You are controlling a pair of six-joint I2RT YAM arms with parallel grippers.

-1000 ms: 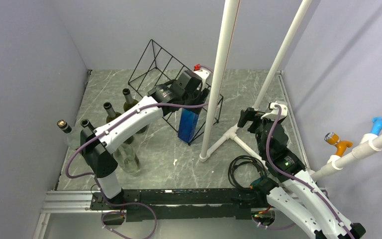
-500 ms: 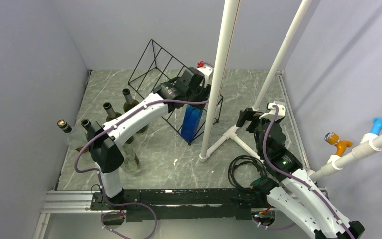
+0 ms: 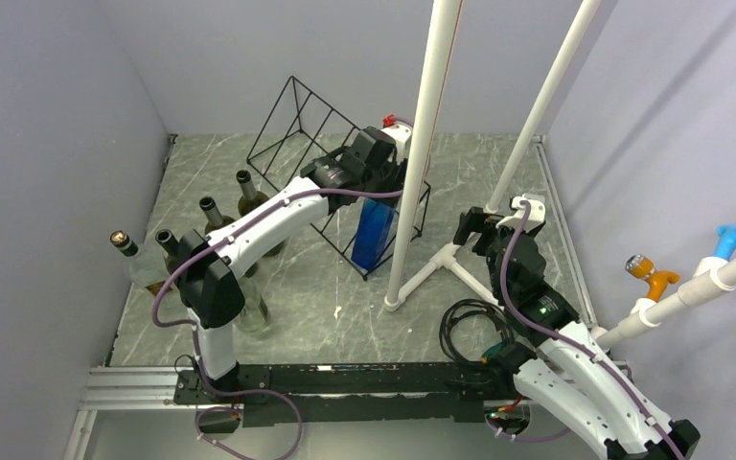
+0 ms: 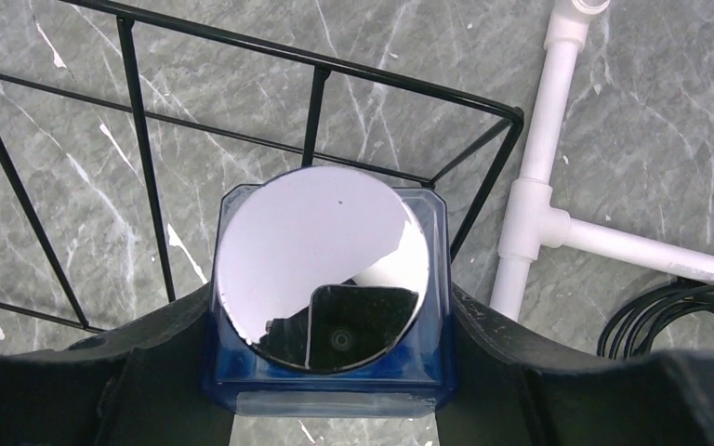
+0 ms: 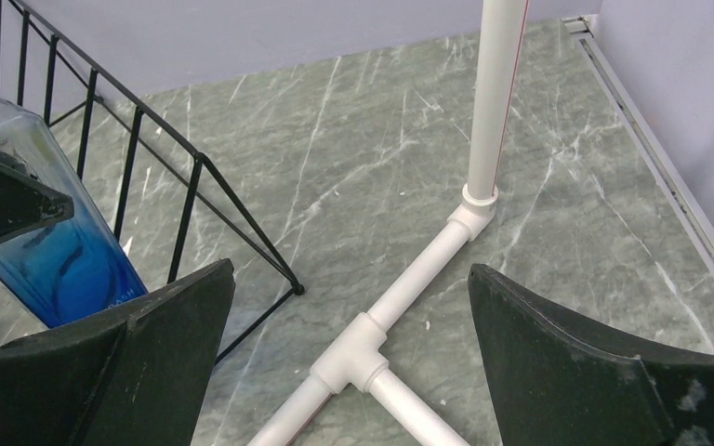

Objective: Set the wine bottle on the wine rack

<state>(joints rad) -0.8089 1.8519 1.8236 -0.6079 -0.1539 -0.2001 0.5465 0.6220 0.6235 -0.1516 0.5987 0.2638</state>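
The wine bottle (image 3: 375, 236) is a square blue glass one. My left gripper (image 3: 374, 195) is shut on its sides and holds it steeply tilted at the right end of the black wire wine rack (image 3: 270, 119). In the left wrist view the bottle's end (image 4: 321, 269) sits between my fingers (image 4: 149, 372), with the rack's bars (image 4: 145, 158) just behind it. I cannot tell whether the bottle touches the rack. My right gripper (image 3: 474, 230) is open and empty to the right of the rack. Its view shows the bottle (image 5: 56, 260) and the rack's corner (image 5: 187, 223).
Several other wine bottles (image 3: 213, 213) stand at the left of the table, one clear (image 3: 249, 307). A white pipe frame (image 3: 422, 153) rises just right of the rack, with its tee joint (image 5: 353, 358) on the floor under my right gripper. A black cable coil (image 3: 470, 326) lies near the front.
My left arm has reached slightly further right and back, carrying the blue bottle towards the rack's right end. The right gripper has barely shifted.
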